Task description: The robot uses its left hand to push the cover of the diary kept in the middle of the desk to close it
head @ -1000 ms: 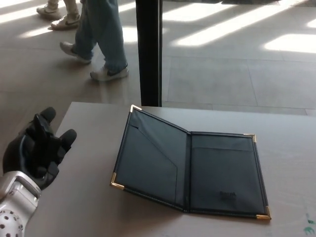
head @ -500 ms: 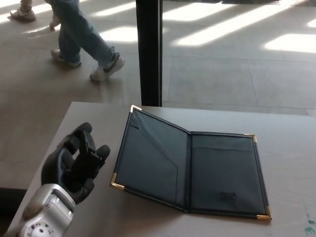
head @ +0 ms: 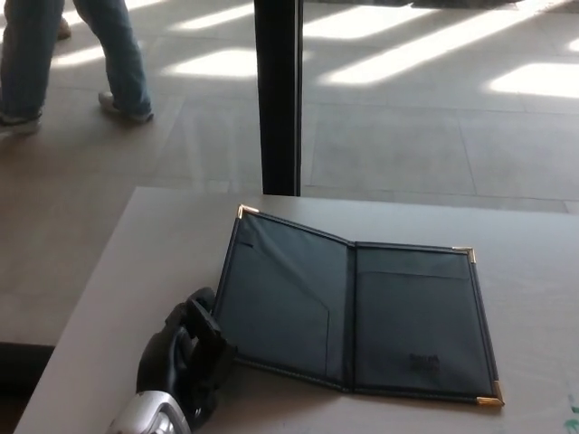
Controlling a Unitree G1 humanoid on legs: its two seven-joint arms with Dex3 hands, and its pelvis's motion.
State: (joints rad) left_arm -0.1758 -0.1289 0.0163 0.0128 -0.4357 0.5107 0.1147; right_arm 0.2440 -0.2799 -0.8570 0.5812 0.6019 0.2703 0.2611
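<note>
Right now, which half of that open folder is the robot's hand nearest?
The left cover, the half tilted up off the desk. The left hand sits at its near corner; the right half lies flat.

No legible text, labels, brands, numbers or signs. Small dark embossed mark low on right inner panel of diary, too blurred to read. Nothing readable on desk.

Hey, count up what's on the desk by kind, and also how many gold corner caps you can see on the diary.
Diary: 1, lying open
Robot left hand: 1, at the diary's left cover edge
Visible gold corner caps: 3
Total: 5
</note>
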